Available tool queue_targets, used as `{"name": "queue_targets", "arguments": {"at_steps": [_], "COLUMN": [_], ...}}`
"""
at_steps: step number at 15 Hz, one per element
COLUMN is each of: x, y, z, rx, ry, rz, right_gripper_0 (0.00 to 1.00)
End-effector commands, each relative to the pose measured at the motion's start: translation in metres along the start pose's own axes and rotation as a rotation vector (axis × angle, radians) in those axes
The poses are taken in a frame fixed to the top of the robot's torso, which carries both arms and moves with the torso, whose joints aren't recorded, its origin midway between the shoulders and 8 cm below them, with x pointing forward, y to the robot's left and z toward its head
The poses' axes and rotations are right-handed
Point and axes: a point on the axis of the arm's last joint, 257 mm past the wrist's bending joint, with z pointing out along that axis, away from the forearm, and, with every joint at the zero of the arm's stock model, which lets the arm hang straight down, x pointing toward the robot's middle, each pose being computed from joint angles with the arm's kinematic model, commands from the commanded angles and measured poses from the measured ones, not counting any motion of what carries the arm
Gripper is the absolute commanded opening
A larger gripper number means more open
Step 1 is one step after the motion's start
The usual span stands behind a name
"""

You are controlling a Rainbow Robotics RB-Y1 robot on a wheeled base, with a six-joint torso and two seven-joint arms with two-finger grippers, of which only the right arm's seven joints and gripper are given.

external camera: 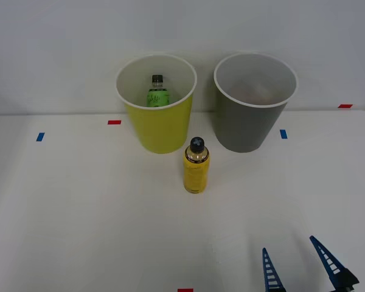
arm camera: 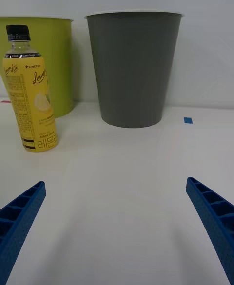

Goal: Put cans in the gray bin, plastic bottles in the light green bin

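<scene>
1. Front view showed a white worktop (external camera: 79, 207) with the light green bin (external camera: 158, 131) and the gray bin (external camera: 250, 125) standing side by side near its far edge, apart from each other, the green one to the robot's left.
2. Inside the light green bin stood a small bottle with a green label (external camera: 158, 93) and a dark cap, upright against the white inner wall.
3. Something pale orange lay low inside the gray bin, too dim to name.
4. A yellow-labelled bottle (external camera: 196, 166) with a dark cap stood upright on the worktop, just in front of the gap between the two bins and nearer the green one, touching neither.
5. The right gripper (external camera: 295, 264) sat near the worktop's near edge, toward the right corner, its blue ribbed fingers spread wide and grasping nothing.
6. Right wrist view had the fingers (arm camera: 22, 212) at the two lower corners, with bare worktop between them, the gray bin straight ahead and the yellow bottle off to one side before the green bin.
7. Small red and blue tape marks (external camera: 114, 122) dotted the worktop.
</scene>
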Motion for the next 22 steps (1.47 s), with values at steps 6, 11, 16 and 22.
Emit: {"name": "queue_targets", "arguments": {"at_steps": [6,11,16,22], "x": [0.0006,0.0007,0.0002,0.0002], "y": [-0.0025,-0.0039,-0.0064,-0.0064], "z": [0.0005,0.0002,0.0003,0.0003], "rx": [0.004,0.005,0.004,0.004], "ry": [0.003,0.003,0.003,0.003], "rz": [0.001,-0.003,-0.014,-0.014], "right_gripper_0": [1.00,1.00,1.00,1.00]}}
